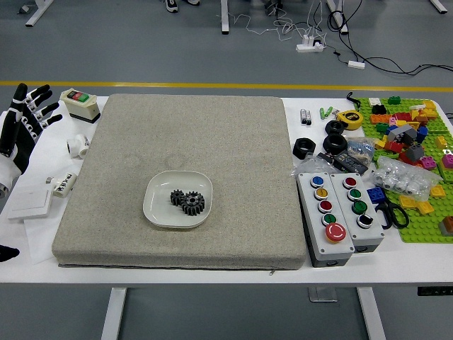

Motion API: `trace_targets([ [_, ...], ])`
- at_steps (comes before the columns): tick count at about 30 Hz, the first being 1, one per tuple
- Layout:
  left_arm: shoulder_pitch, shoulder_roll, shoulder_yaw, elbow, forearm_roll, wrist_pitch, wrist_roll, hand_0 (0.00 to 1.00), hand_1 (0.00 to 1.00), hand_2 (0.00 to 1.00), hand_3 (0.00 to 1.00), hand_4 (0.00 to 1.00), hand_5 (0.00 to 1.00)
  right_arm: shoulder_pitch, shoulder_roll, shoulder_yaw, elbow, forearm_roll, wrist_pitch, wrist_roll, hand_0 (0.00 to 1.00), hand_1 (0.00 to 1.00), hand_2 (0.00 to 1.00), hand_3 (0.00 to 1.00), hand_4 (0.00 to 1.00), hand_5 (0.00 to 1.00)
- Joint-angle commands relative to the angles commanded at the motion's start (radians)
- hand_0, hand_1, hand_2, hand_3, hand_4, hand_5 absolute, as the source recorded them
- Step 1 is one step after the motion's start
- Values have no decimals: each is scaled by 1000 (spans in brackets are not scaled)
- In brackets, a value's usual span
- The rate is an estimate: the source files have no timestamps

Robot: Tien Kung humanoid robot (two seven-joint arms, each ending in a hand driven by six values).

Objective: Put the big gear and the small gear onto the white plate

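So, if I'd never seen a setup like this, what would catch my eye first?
Probably the jumble of bright toy bricks on green boards at the far right, then the red button just right of the mat. The black left hand, fingers spread at the left edge, is striking too, as are two black gears together on the white plate.

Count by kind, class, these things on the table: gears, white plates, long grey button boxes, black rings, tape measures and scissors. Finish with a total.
Gears: 2 (big gear, small gear)
White plates: 1
Long grey button boxes: 2
Black rings: 3
Tape measures: 1
Scissors: 1
Total: 10
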Motion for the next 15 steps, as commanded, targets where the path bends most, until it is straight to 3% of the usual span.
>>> trace_targets([
  [15, 15, -9, 10, 2, 3, 2, 2, 797, 888, 955, 901, 994, 998, 5, -5, -42, 0, 24, -4, 3, 761, 786, 837, 818, 998, 792],
])
